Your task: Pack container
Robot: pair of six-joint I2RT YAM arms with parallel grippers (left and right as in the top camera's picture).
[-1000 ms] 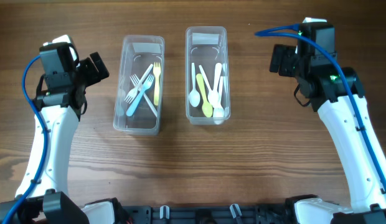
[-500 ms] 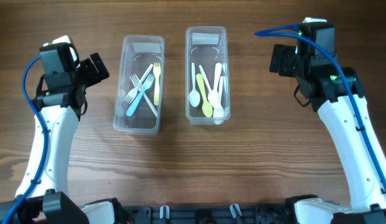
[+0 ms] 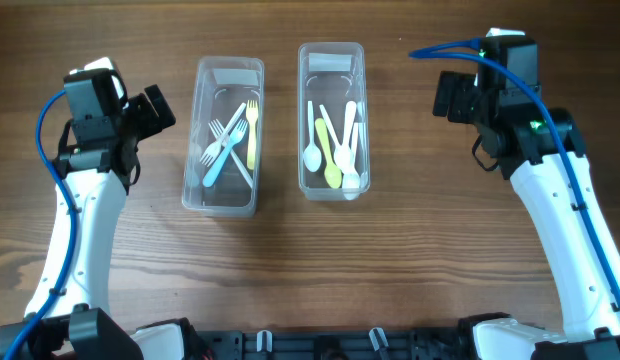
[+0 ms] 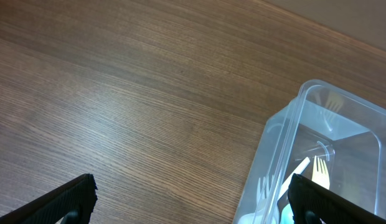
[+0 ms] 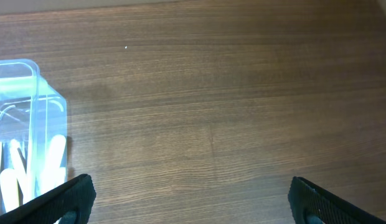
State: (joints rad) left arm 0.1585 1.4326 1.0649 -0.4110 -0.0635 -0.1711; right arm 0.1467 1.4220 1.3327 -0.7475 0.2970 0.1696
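On the brown wooden table [image 3: 290,280], a clear plastic tub holding forks [image 3: 190,150] and a clear plastic tub holding spoons [image 3: 302,120] stand side by side. The left gripper [image 4: 193,200] and right gripper [image 5: 192,198] hang spread and empty, outside them. With no cutlery loose, packing looks done.

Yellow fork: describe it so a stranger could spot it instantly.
On the table, find the clear container nearer the left arm. The yellow fork lies by its wall facing the other container, the only yellow among white and blue forks.

Fork bin [image 3: 230,82] & spoon bin [image 3: 331,66] sit close, narrow gap btwn; open table [image 3: 410,260] on outer sides.
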